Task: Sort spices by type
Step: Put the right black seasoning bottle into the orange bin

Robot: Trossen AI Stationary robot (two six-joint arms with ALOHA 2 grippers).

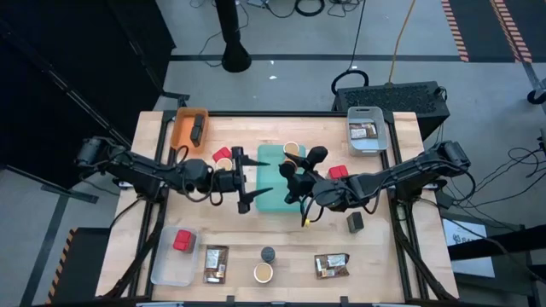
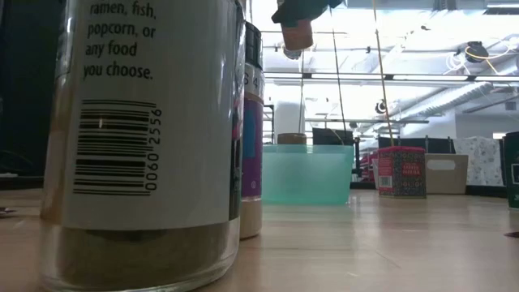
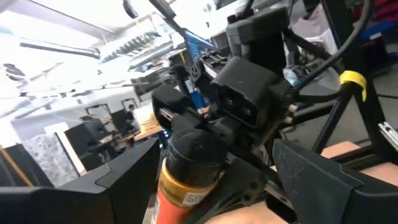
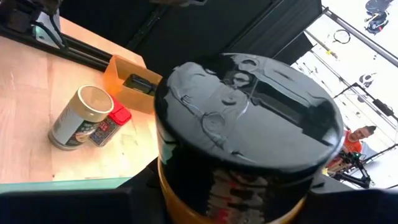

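Right gripper hangs over the teal tray, clamped on a black-lidded spice jar. Left gripper faces it just beside, jaws spread wide and empty, above the tray's other edge.

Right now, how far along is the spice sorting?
Done: a red box in the clear tray, a packet in the pale blue bin, a tan jar in the teal tray. In hand: right claw grips a black-lidded jar. Remaining: loose spices across the table.
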